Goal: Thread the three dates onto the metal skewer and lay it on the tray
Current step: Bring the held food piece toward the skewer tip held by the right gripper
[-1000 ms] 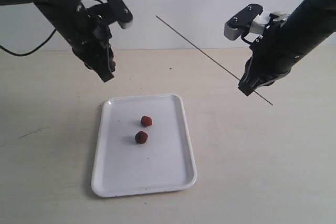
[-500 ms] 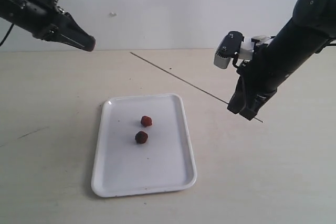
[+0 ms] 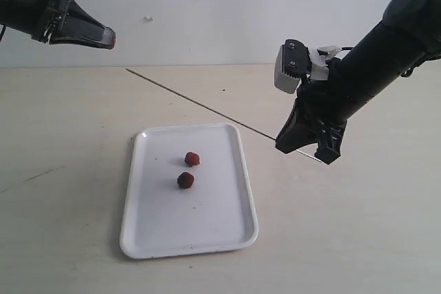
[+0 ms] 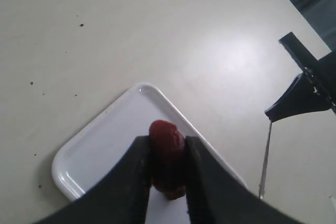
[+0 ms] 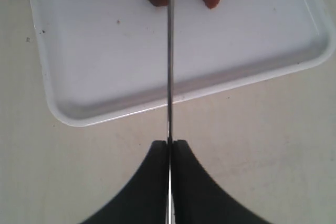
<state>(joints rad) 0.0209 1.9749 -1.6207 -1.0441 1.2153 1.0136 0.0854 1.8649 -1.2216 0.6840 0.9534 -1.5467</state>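
My left gripper [image 3: 109,38] hangs high at the upper left, shut on one reddish-brown date [image 4: 167,153] pinched between its black fingers. Two more dates [image 3: 192,159] [image 3: 185,180] lie on the white tray [image 3: 227,232] in the middle of the table. My right gripper [image 3: 282,144], just right of the tray, is shut on the thin metal skewer [image 3: 200,106]. The rod slants up and left over the tray's far corner, its free tip pointing toward the left gripper. In the right wrist view the skewer [image 5: 169,61] runs straight out from the closed fingers over the tray [image 5: 73,114].
The beige tabletop [image 3: 344,239] lies bare around the tray, with a few dark specks. A pale wall stands behind. A black cable [image 3: 3,29] trails by the left arm at the far left edge.
The left gripper rose from near the tray's far corner to the upper left and turned sideways with its date. The right gripper moved left and lowered, swinging the skewer's tip further left.
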